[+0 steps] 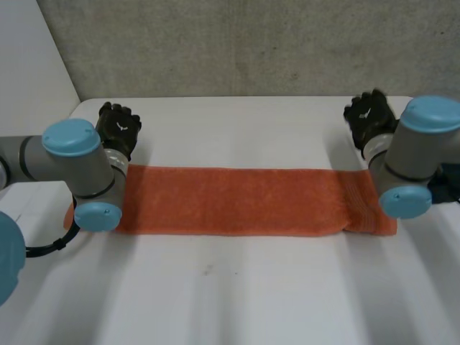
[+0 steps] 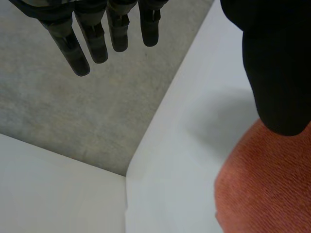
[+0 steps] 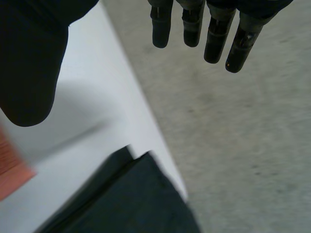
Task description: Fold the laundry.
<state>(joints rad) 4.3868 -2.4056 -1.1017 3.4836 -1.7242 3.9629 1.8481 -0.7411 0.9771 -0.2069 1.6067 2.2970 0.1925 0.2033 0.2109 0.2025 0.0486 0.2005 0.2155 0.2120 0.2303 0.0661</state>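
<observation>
- While the orange towel (image 1: 237, 201) is lying as a long folded strip across the middle of the frame in the head view, it is reaching from the left arm (image 1: 79, 165) to the right arm (image 1: 417, 151) on the white table (image 1: 237, 295).
- The left hand (image 1: 118, 128) is sitting at the upper left of the frame, just past the towel's far left corner and apart from the cloth.
- In the left wrist view its fingers (image 2: 92, 41) are hanging straight and wide of the thumb (image 2: 277, 73), holding nothing, and a rounded end of the towel is lying just beside the thumb's tip.
- The right hand (image 1: 370, 115) is sitting at the upper right of the frame, just past the towel's far right corner.
- In the right wrist view its fingers (image 3: 214, 39) are pointing straight and wide of the thumb (image 3: 29, 73), gripping nothing, and a corner of the towel is showing near the thumb.
- A dark object (image 3: 131, 199) is lying by the table's edge, near that hand.
- The towel's right end is looking thicker, as if doubled over, and the right arm is overlapping it.
</observation>
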